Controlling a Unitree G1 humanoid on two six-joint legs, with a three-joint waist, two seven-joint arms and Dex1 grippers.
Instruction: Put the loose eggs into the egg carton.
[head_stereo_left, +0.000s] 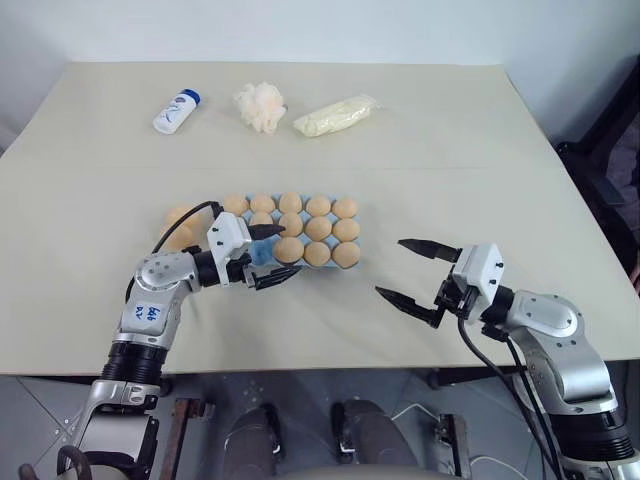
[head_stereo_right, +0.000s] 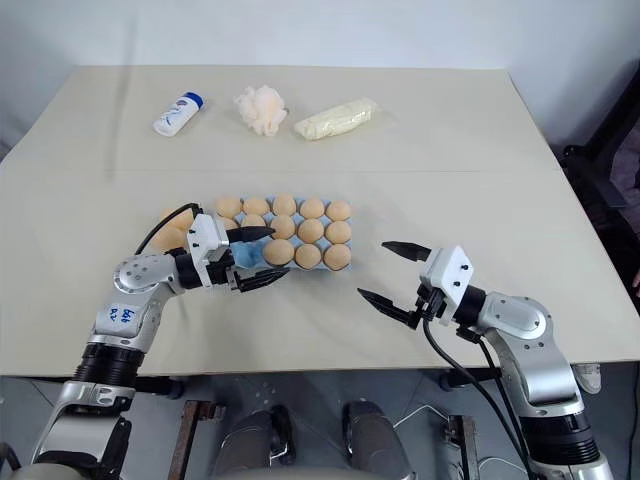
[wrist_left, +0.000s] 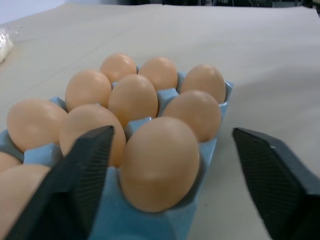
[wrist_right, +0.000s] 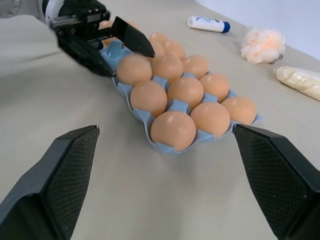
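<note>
Left claw (head_stereo_left: 268, 256) spread wide at the carton's near-left corner, one finger over the middle row, the other off the near edge; nothing pinched. It likely stands open because an egg has just gone into the near row's middle cup. Right claw (head_stereo_left: 412, 271) also spread and empty, hovering over bare counter (head_stereo_left: 480, 150), well apart from the tray at its 9 o'clock, probably kept clear of the working arm.

Egg carton (head_stereo_left: 262, 252), light blue, sits mid-counter, nearly every visible cup filled. Loose eggs (head_stereo_left: 180, 216) lie on the counter just beside the carton's left end, at roughly 10 o'clock from the left claw, partly hidden by its arm. Judged: fetching those comes next.
</note>
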